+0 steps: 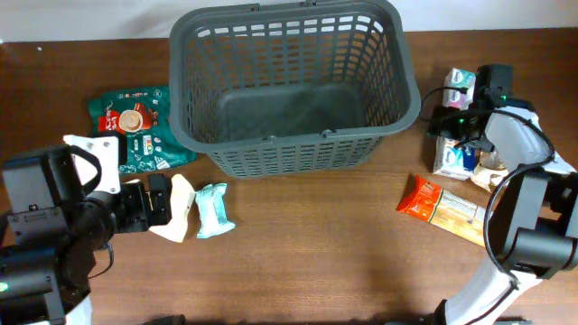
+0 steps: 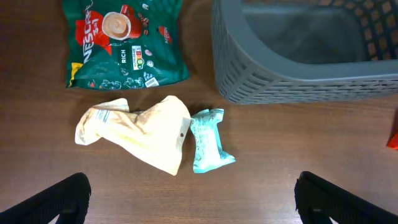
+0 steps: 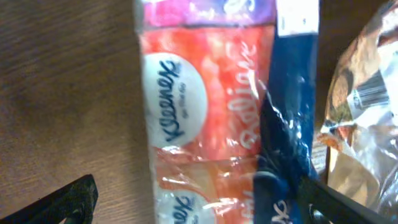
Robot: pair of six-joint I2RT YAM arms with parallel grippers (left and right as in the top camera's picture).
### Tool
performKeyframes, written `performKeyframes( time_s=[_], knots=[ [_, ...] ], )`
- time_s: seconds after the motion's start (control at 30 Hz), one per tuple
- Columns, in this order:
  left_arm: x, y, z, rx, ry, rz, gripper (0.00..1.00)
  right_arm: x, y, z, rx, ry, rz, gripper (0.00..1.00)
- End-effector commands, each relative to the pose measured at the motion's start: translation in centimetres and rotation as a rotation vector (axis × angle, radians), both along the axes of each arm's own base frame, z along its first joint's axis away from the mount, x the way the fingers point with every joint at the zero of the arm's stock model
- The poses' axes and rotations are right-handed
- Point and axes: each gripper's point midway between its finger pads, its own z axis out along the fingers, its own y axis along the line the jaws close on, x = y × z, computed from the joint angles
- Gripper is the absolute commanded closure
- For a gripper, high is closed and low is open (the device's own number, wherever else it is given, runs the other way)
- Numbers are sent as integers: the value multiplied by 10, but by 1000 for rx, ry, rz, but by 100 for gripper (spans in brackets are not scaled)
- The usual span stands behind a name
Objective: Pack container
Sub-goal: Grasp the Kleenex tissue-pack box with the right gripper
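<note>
The basket (image 1: 289, 158) sits empty at top centre of the overhead view, so nothing is packed yet, with the left gripper (image 2: 193, 186) open and empty by the pouch (image 2: 143, 134) and teal packet (image 2: 208, 140) at lower left, and the right gripper (image 3: 199, 190) spread open at the Kleenex pack (image 3: 199, 106) on the right edge.

Looks like robotics lab test bench. Two robot arms, left arm (image 1: 41, 194) and right arm (image 1: 515, 135), set at wood-grain table (image 1: 316, 262). Exposed cable (image 1: 489, 230) loops along right arm. Household goods laid out loose as test items: coffee packet (image 1: 135, 122), tissue pack (image 3: 199, 112), snack bar (image 1: 442, 209), grey basket (image 1: 289, 158). Plain white surface past table's far edge.
</note>
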Motion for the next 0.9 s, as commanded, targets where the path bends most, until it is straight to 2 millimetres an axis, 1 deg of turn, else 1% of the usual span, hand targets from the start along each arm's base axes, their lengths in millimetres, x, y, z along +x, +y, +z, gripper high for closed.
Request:
performKeyframes(
  time_s=[0.0, 0.1, 0.2, 0.3, 0.53, 0.73, 0.87],
  knots=[
    [0, -1, 1, 0, -8, -15, 1, 4, 0, 14, 0, -17, -27, 1],
    [0, -1, 1, 0, -8, -14, 1, 8, -2, 29, -8, -52, -29, 1],
    [0, -1, 1, 0, -8, -14, 1, 7, -3, 30, -14, -52, -32, 1],
    [0, -1, 1, 0, -8, -14, 1, 6, -4, 22, -23, -32, -33, 1],
    [0, -1, 1, 0, -8, -14, 1, 2, -5, -5, -20, 30, -37, 1],
    [0, -1, 1, 0, -8, -14, 1, -1, -9, -18, -34, 62, -44, 1],
    [0, -1, 1, 0, -8, -14, 1, -2, -8, -21, -33, 71, -44, 1]
  ],
)
